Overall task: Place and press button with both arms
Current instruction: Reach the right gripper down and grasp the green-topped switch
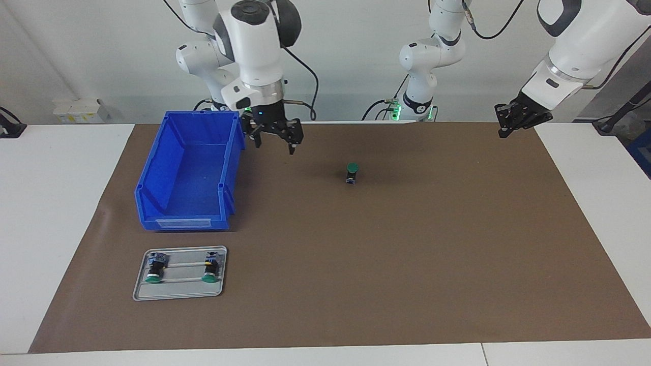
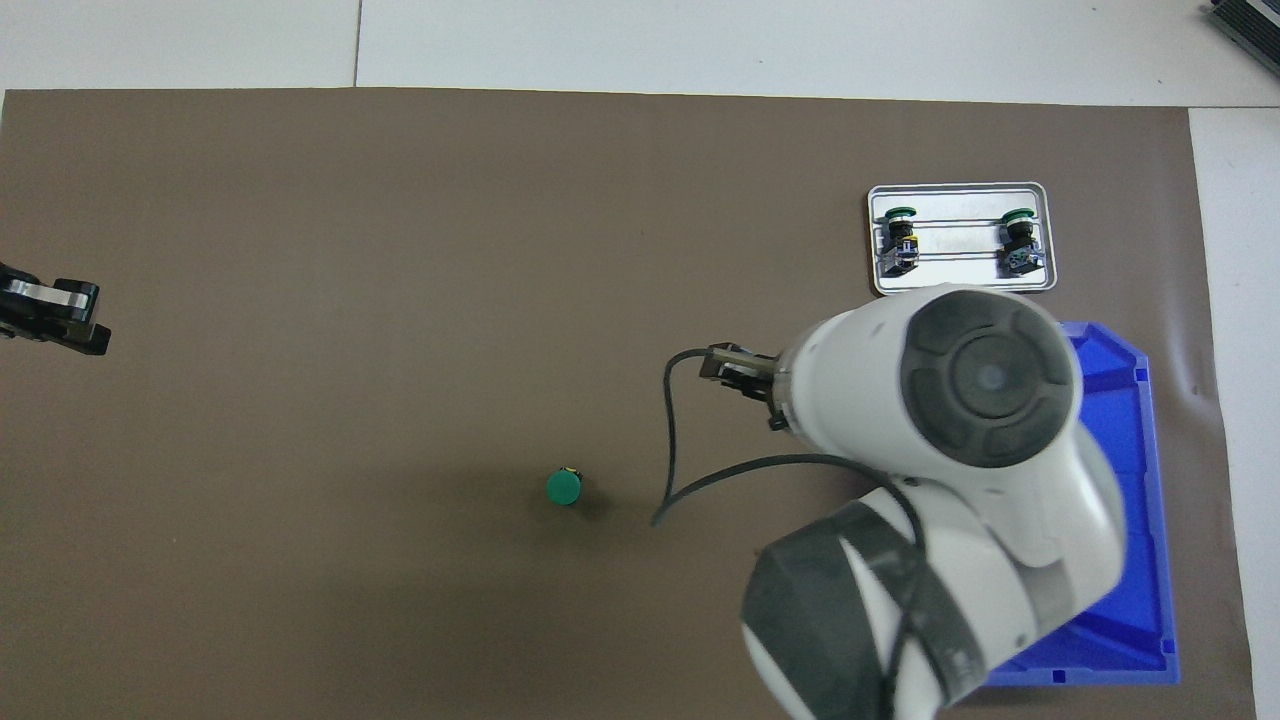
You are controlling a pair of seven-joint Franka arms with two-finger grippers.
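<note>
The green-capped button [image 1: 351, 173] stands upright on the brown mat, untouched, right gripper [image 1: 275, 136] spread empty beside the blue bin [image 1: 189, 173], left gripper [image 1: 518, 120] seemingly empty; an off-centre press could topple it.

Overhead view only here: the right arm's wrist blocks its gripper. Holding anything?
Observer: No. The right gripper is open and empty, in the air beside the blue bin.
Operator: Button upright?
Observer: Yes. The button stands on the mat, green cap up, blue end down, nothing touching it.
Operator: Left gripper down?
Observer: No. The left gripper hangs above the mat's edge at the left arm's end.
</note>
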